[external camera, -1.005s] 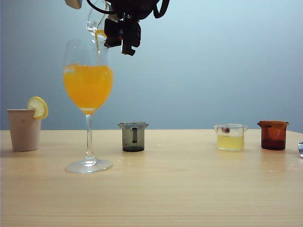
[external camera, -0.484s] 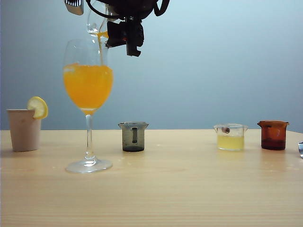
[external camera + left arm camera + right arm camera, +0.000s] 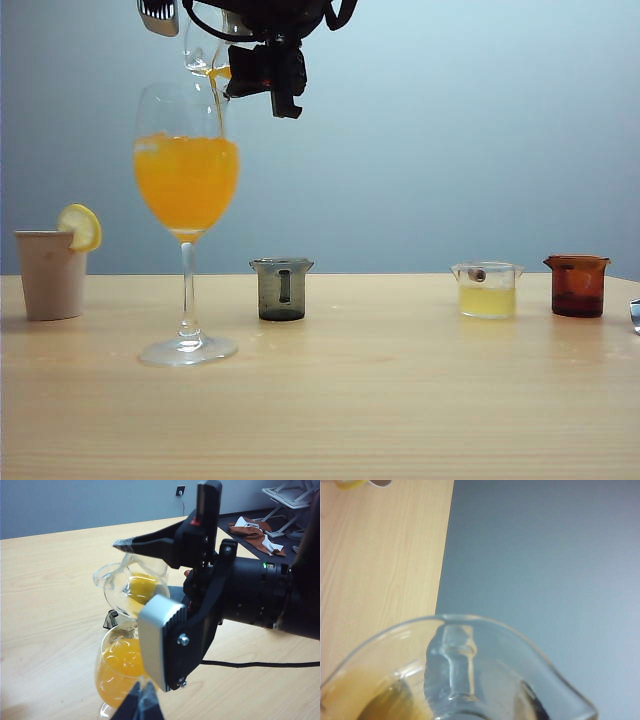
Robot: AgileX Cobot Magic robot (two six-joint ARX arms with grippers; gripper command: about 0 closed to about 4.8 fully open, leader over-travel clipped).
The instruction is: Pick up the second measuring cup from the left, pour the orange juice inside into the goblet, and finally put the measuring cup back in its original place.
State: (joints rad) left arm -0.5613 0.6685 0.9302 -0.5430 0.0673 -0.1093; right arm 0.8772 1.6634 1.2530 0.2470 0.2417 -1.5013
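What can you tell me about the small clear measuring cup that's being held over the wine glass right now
The measuring cup is a small clear glass beaker with a flared rim and pour lip. The right gripper clamps it, tipped steeply, lip down, just above the goblet on the left of the table. A little orange juice remains inside, and a thin stream runs from the lip into the goblet, which is already about half full. It does not seem to touch the goblet's rim.
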